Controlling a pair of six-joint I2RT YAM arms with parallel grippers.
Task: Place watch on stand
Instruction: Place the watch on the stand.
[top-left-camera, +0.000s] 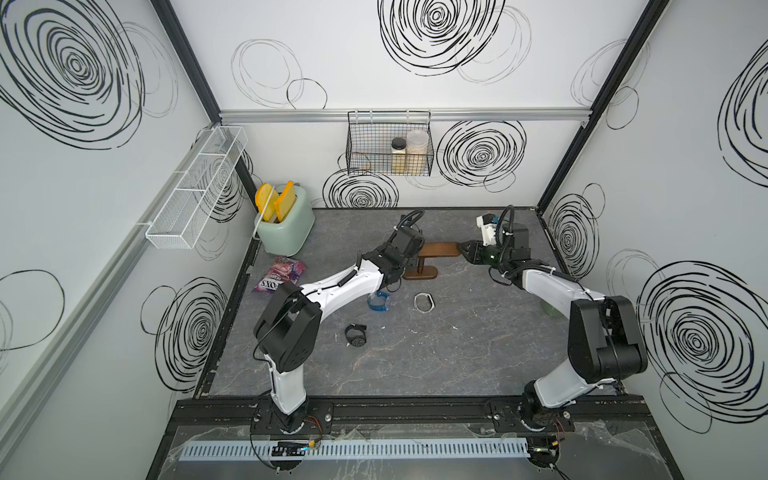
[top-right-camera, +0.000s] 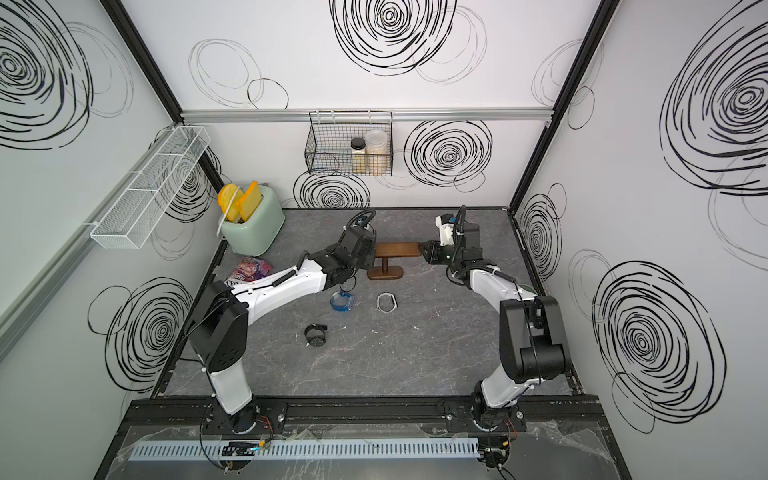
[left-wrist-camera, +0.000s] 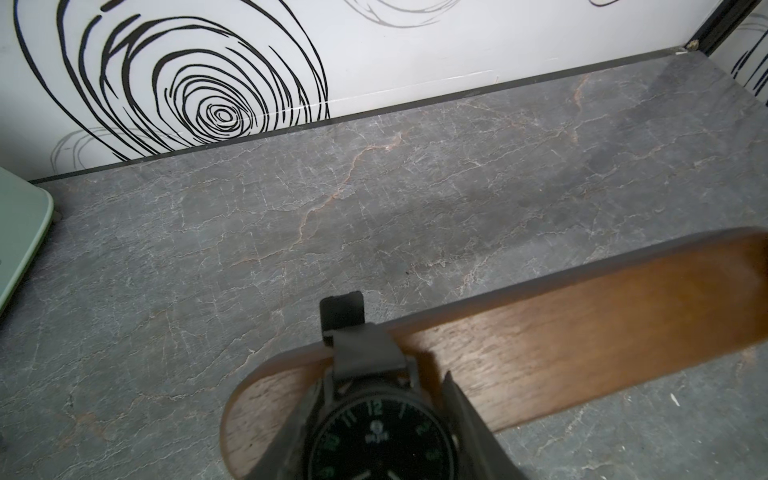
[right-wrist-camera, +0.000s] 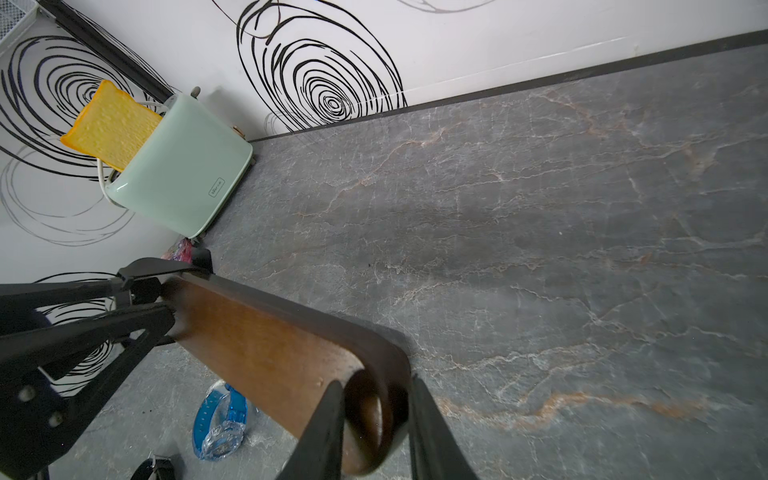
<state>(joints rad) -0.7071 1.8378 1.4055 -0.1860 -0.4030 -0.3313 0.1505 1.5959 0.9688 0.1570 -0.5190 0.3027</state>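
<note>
On the grey marbled counter (top-left-camera: 457, 353), mid-frame, our right pincer (right-wrist-camera: 376, 384) clamped one end of the stand (top-left-camera: 440, 248), likely steadying it, while our left pincer (left-wrist-camera: 380, 386) gripped the black watch (left-wrist-camera: 374, 436), its strap hooked over the other end.

Soft, even overhead light here, bright on the white walls (top-left-camera: 332, 62) and duller on the grey bench (top-left-camera: 415, 353), only faint shadows lying on it, and up close the wrist views bow their edges and blur the watch (left-wrist-camera: 380, 440) and the near end of the stand (right-wrist-camera: 270, 349).
</note>
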